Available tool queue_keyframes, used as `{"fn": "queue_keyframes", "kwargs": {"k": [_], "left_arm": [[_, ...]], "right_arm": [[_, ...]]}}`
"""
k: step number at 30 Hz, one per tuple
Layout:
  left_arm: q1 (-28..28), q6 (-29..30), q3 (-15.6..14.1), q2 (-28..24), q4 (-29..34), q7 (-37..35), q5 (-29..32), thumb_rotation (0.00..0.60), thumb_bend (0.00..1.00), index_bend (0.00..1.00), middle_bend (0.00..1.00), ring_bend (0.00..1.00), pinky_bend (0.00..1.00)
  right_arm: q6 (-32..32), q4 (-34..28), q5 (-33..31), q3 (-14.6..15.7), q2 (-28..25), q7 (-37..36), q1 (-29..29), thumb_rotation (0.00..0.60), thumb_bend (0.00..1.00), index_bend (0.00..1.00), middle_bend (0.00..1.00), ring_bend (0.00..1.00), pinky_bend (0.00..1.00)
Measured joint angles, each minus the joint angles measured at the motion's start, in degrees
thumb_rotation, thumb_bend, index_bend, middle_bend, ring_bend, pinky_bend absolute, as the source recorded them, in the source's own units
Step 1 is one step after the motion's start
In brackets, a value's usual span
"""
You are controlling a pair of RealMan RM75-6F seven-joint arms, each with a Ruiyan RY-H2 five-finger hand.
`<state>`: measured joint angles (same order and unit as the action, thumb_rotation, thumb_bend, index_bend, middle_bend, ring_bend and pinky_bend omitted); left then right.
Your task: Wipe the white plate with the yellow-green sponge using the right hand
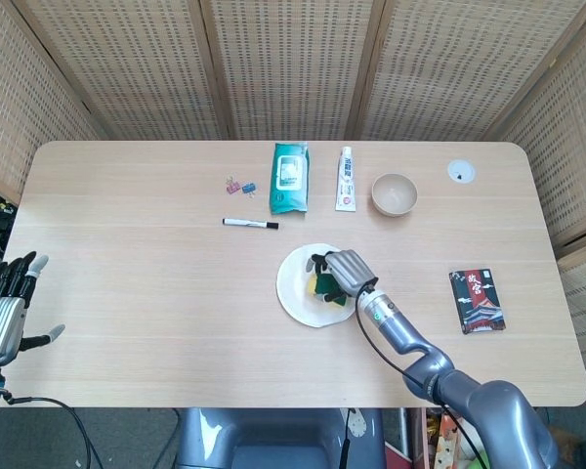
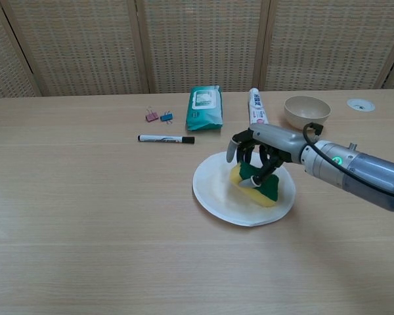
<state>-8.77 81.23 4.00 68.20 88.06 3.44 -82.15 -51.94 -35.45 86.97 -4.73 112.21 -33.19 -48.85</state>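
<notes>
From the head view, my right hand (image 1: 344,272) pressed the yellow-green sponge (image 1: 324,285) onto the white plate (image 1: 295,290), toward its 3 o'clock side; I judged a hard stroke could drag the light plate along. My left hand (image 1: 4,305) idled at 8 o'clock, fingers spread, empty. From the chest view, my fingers (image 2: 261,157) curled closed around the sponge (image 2: 256,186), resting on the plate (image 2: 213,197).

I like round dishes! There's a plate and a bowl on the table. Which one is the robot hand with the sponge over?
The white plate. The right robot hand holds the yellow-green sponge on it, while the beige bowl sits apart, farther back.
</notes>
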Motion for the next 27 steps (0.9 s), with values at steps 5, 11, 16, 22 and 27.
{"fn": "queue_keyframes", "kwargs": {"k": [5, 11, 16, 22, 27], "left_arm": [[-0.01, -0.08, -0.05, 0.04, -0.13, -0.05, 0.02, 0.600, 0.00, 0.00, 0.00, 0.00, 0.00], [-0.03, -0.22, -0.09, 0.03, -0.18, -0.13, 0.10, 0.600, 0.00, 0.00, 0.00, 0.00, 0.00], [0.05, -0.01, 0.07, -0.18, -0.06, -0.53, 0.22, 0.600, 0.00, 0.00, 0.00, 0.00, 0.00], [0.00, -0.17, -0.01, -0.37, 0.04, -0.88, 0.12, 0.600, 0.00, 0.00, 0.00, 0.00, 0.00], [0.11, 0.11, -0.01, -0.57, 0.20, -1.14, -0.02, 0.600, 0.00, 0.00, 0.00, 0.00, 0.00]], "right_arm": [[-0.08, 1.47, 0.09, 0.27, 0.68, -1.02, 0.25, 0.600, 0.20, 0.41, 0.53, 0.42, 0.61], [0.20, 3.25, 0.43, 0.89, 0.98, -1.47, 0.43, 0.600, 0.21, 0.41, 0.53, 0.42, 0.61], [-2.15, 2.35, 0.98, 0.50, -0.48, -2.56, 0.03, 0.600, 0.21, 0.41, 0.53, 0.42, 0.61], [-3.97, -0.74, 0.91, -0.90, -3.42, -2.38, -0.76, 0.600, 0.21, 0.41, 0.53, 0.42, 0.61], [-2.64, -1.35, 0.37, -0.42, -3.23, -1.40, -0.17, 0.600, 0.21, 0.41, 0.53, 0.42, 0.61]]}}
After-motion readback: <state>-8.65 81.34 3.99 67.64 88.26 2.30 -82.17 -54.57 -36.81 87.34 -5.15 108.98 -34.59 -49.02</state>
